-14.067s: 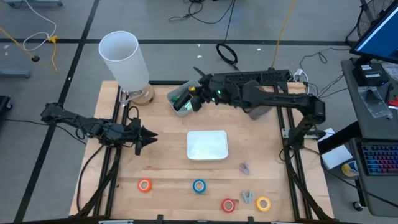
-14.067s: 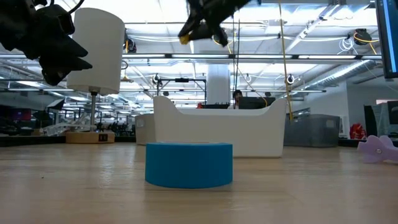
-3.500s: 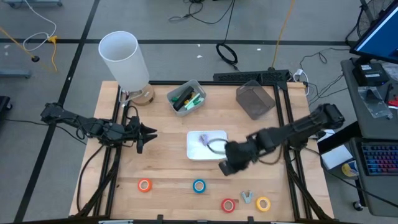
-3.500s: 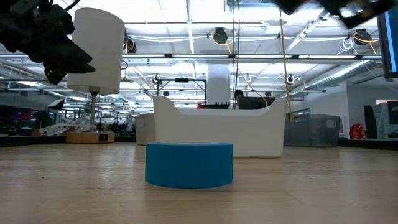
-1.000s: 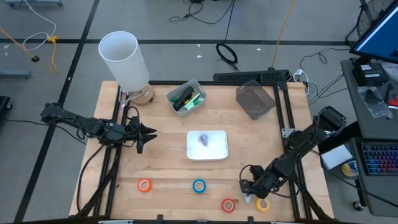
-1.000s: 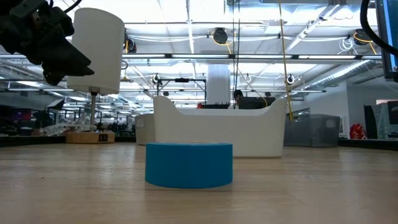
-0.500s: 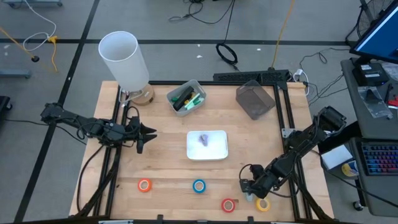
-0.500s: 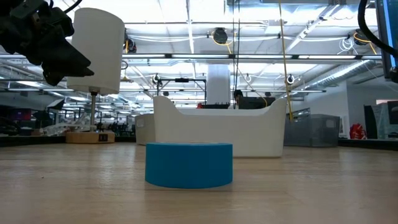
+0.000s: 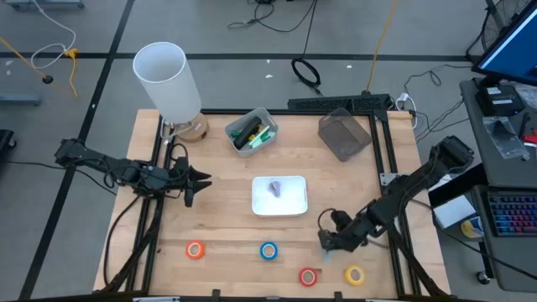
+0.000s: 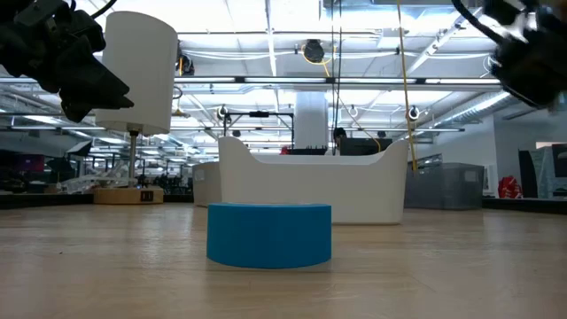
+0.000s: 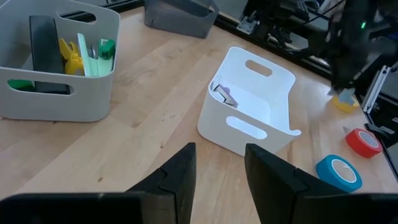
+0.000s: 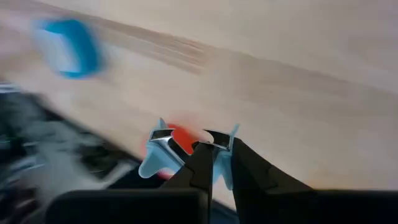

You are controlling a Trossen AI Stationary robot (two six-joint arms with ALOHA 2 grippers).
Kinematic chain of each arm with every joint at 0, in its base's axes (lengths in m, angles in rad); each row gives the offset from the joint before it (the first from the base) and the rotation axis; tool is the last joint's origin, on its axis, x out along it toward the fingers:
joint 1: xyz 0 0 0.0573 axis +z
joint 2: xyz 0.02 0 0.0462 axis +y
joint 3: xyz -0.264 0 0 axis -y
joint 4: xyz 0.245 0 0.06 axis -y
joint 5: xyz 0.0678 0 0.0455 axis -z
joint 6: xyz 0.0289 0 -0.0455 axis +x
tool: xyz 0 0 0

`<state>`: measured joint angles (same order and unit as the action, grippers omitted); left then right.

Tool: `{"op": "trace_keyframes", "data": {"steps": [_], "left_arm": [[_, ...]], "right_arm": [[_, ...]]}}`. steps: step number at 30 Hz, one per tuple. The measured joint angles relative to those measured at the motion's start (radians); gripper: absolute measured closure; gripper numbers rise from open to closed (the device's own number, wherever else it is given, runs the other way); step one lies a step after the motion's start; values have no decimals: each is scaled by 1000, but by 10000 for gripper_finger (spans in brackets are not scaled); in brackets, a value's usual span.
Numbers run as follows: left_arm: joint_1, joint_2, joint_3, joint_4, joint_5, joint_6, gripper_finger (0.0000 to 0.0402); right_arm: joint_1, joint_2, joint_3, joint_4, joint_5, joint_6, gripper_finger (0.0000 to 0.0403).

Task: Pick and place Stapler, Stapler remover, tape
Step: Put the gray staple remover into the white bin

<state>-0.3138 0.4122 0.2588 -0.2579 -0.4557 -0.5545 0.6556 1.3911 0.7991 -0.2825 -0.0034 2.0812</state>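
Wooden table [image 9: 226, 226] | right gripper [image 9: 325, 242] jaws clamp blurred staple remover [image 12: 163, 151] | left gripper [image 9: 195, 184] jaws parted, empty

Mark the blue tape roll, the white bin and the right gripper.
blue tape roll [image 9: 268, 250], high view, on its blue ring.
white bin [image 9: 256, 201], high view, on its left rim.
right gripper [image 12: 212, 144], right wrist view, midway between the fingertips, shut on a pale blue staple remover [image 12: 155, 160].

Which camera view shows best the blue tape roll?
The low view: the blue tape roll stands close, sharp and unobstructed. The high view shows it small from above; the left wrist view catches it far off; the right wrist view shows only a blur.
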Motion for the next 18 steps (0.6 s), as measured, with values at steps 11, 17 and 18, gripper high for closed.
{"op": "trace_keyframes", "data": {"steps": [11, 17, 18], "left_arm": [[0, 0, 0, 1, 0, 0, 266], [0, 0, 0, 0, 0, 0, 266], [0, 0, 0, 1, 0, 0, 266]], "right_arm": [[-255, -179, 0, 214, 234, -467, 382], [-470, -178, 1, 282, 98, -758, 382], [-502, -177, 1, 275, 72, -792, 382]]}}
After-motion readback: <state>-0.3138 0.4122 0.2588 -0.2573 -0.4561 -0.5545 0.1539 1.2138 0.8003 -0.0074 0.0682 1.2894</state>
